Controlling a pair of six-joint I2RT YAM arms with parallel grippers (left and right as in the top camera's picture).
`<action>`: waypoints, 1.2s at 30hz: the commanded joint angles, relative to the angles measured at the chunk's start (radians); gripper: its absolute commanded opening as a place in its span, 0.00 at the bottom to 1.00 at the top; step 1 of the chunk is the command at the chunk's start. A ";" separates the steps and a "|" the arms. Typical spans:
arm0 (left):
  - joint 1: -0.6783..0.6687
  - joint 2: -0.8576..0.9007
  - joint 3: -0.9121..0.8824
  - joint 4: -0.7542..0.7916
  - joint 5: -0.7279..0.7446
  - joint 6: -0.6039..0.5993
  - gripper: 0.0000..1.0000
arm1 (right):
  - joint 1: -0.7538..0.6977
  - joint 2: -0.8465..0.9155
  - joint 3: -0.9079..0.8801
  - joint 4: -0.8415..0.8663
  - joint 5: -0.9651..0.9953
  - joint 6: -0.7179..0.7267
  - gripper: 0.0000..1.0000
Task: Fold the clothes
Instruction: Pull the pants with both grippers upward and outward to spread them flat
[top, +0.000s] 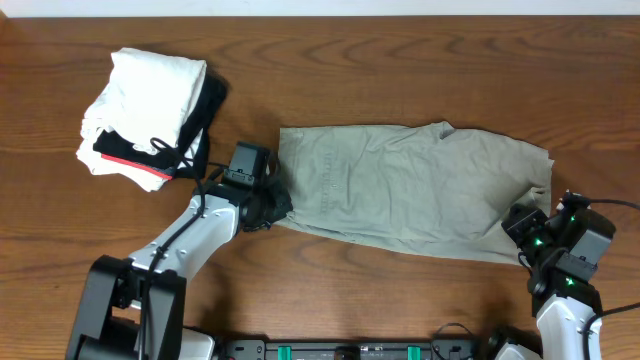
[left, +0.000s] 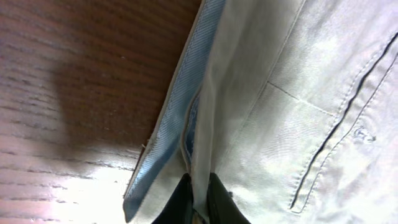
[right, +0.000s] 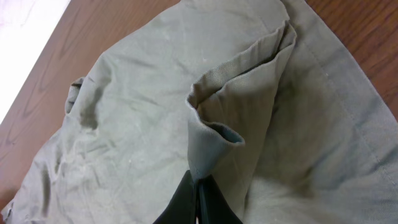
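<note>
Khaki garment (top: 410, 190) is laid on bench (top: 400, 60). L end effector (left: 198, 198) is clamped on its edge; blue lining (left: 180, 99) is shown in L wrist view only. R end effector (right: 196, 194) is clamped on a raised fold.

seen from overhead, the khaki garment (top: 400, 190) sprawls over the table (top: 400, 60) from the centre out to 3 o'clock and blocks any low pass there. at 10 o'clock a stack of white and black clothes (top: 150, 115) stands in the way. the left gripper (top: 275, 205), pinched on the garment's 9 o'clock edge, fills the 7 o'clock corner with its arm. the right gripper (top: 515, 218), pinched on the hem, fills 4 o'clock. bare wood lies open along 12 o'clock, at 6 o'clock between the arms, and in the gap between stack and garment.
</note>
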 joint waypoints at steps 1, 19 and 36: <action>0.003 -0.045 0.028 0.003 0.005 -0.001 0.06 | -0.009 -0.007 -0.002 0.000 -0.014 -0.015 0.01; 0.003 -0.259 0.142 0.052 0.030 -0.016 0.06 | -0.009 -0.006 0.366 -0.299 -0.084 -0.132 0.01; 0.003 -0.035 0.467 0.085 0.027 -0.016 0.06 | -0.009 0.099 0.493 -0.220 -0.046 -0.134 0.01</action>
